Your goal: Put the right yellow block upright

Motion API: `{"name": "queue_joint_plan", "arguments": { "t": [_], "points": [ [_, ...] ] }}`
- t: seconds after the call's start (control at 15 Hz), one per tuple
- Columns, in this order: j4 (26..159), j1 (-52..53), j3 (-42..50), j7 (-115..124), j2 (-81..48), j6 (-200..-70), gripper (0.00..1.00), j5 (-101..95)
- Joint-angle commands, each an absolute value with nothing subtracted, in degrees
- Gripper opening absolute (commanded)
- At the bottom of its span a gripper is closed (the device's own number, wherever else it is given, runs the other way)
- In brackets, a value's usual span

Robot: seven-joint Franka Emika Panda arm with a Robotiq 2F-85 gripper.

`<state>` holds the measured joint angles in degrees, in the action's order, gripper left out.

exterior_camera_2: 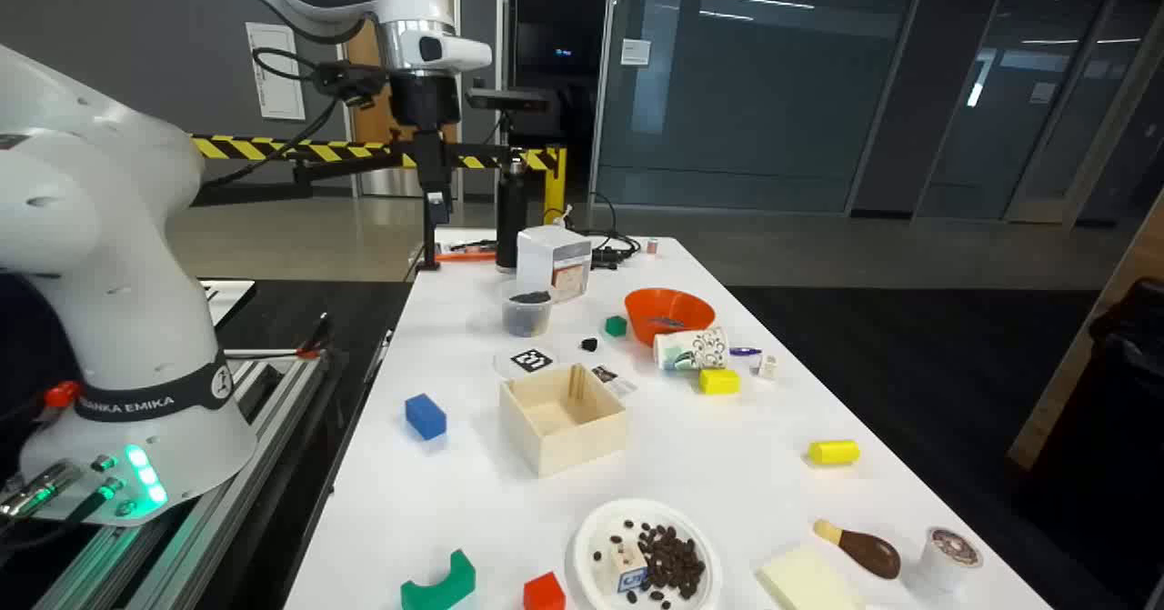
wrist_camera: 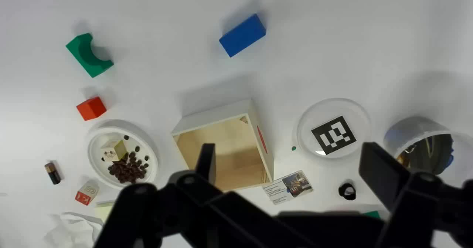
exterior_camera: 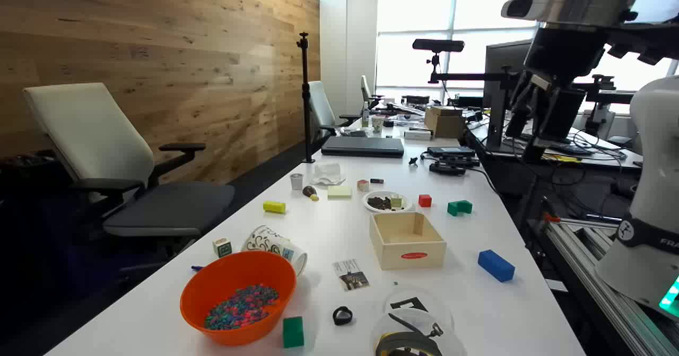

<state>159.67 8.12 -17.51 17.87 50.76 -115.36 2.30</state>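
The right yellow block [exterior_camera_2: 833, 452] lies on its long side on the white table, toward the far edge from the robot. It also shows lying in an exterior view [exterior_camera: 274, 207]. A second yellow block [exterior_camera_2: 720, 382] lies against the patterned paper cup [exterior_camera_2: 691, 350]; the cup [exterior_camera: 276, 247] hides it in the opposite view. My gripper [wrist_camera: 290, 163] is open and empty, high above the robot's side of the table, well away from both yellow blocks. It shows in both exterior views [exterior_camera: 530, 133] [exterior_camera_2: 435, 205]. No yellow block shows in the wrist view.
A wooden box [exterior_camera: 408, 247] stands mid-table. A blue block [exterior_camera: 496, 265] lies near the robot's edge. The orange bowl [exterior_camera: 238, 292], a plate of beans [exterior_camera_2: 646, 555], a brown-and-yellow spoon-like item [exterior_camera_2: 859, 546], a small pod cup [exterior_camera_2: 950, 557] and a lettered cube [exterior_camera_2: 767, 367] stand around.
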Motion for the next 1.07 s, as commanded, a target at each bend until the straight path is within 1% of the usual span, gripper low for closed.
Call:
{"name": "queue_joint_plan", "arguments": {
  "t": [0.0,0.53,0.67,1.0],
  "points": [
    [159.58,8.40,-17.21,18.06,50.67,-115.24,1.00,2.02],
    [159.58,8.40,-17.21,18.06,50.67,-115.24,1.00,2.02],
    [158.17,8.13,-17.87,18.70,47.41,-117.93,1.00,2.52],
    [151.05,6.18,-20.93,19.90,34.02,-128.69,1.00,0.21]
  ]
}}
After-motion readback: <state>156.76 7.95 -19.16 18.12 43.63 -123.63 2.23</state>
